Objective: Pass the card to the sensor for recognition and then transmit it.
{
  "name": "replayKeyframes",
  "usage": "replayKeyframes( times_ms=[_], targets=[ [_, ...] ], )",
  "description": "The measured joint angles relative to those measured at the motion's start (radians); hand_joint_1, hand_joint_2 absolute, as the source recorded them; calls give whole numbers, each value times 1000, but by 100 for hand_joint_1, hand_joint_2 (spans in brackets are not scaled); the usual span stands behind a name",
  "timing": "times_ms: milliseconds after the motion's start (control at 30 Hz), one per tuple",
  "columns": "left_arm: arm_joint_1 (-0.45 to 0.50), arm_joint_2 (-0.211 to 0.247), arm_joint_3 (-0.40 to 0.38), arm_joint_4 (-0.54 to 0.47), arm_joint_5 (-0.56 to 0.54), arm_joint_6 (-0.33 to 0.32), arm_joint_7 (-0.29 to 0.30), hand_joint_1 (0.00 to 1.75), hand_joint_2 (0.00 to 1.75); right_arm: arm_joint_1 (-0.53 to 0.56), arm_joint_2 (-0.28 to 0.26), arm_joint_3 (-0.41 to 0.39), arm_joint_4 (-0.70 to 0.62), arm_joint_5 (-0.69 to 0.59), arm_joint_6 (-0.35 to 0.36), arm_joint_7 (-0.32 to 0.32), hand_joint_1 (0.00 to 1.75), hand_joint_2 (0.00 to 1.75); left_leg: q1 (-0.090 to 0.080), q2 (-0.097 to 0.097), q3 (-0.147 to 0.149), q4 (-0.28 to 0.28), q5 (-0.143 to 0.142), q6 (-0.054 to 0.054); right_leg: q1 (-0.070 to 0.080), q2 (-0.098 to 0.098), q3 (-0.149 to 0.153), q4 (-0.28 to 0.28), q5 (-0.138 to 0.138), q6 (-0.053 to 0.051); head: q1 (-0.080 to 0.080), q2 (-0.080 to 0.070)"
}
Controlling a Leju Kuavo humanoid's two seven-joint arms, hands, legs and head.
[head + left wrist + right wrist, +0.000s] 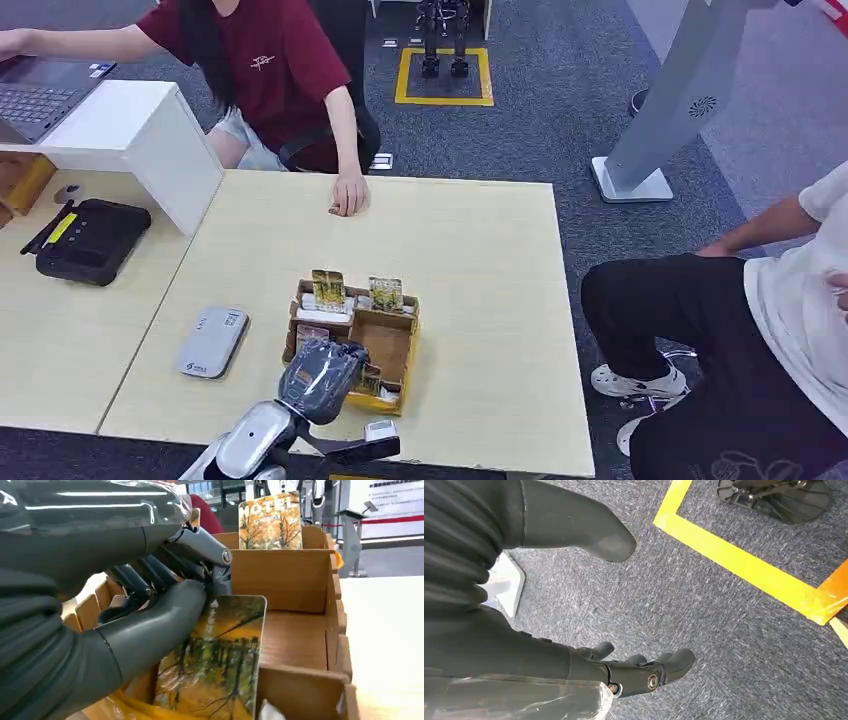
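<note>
A: Where's the card (pixel 215 665) relative to the left hand (pixel 150 605)?
B: Upright in the box (pixel 385 345), near compartment, long axis vertical, clasped between thumb and fingers.
A: So lift straight up?
B: I'd say so, then left toward the sensor (pixel 212 341). The right hand (pixel 634 672) hangs slack over the floor, grasping nothing

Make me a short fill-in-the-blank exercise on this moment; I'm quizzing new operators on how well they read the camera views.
1. The left hand pinches a hotel card inside the cardboard ____.
2. The right hand hangs over the carpet and holds ____.
3. The grey card reader lies on the table to the organizer's ____ in the head view.
4. Two more cards stand ____ at the organizer's far edge.

Missing words: organizer; nothing; left; upright
</note>
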Motion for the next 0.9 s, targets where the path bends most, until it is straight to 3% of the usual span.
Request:
replayKeyframes(
  times_ms=[133, 467, 733, 900],
  targets=[
    [0, 20, 5, -35, 50, 2, -23, 175, 175, 2, 0, 0, 0, -3, 0, 11, 0, 175, 0, 0, 0, 0, 0, 0, 0, 0, 0, 0, 0, 0, 0, 0],
    [0, 96, 80, -196, 55, 7, 1, 175, 175, 15, 0, 0, 0, -10, -6, 17, 0, 175, 0, 0, 0, 0, 0, 0, 0, 0, 0, 0, 0, 0, 0, 0],
    [-7, 123, 136, -229, 76, 5, 4, 175, 175, 18, 0, -1, 0, -6, -9, 26, 0, 175, 0, 0, 0, 0, 0, 0, 0, 0, 0, 0, 0, 0, 0, 0],
    [-74, 122, 189, -219, 107, -7, 26, 175, 175, 17, 0, -1, 0, 12, -10, 31, 0, 175, 0, 0, 0, 0, 0, 0, 0, -1, 0, 0, 0, 0, 0, 0]
  ],
)
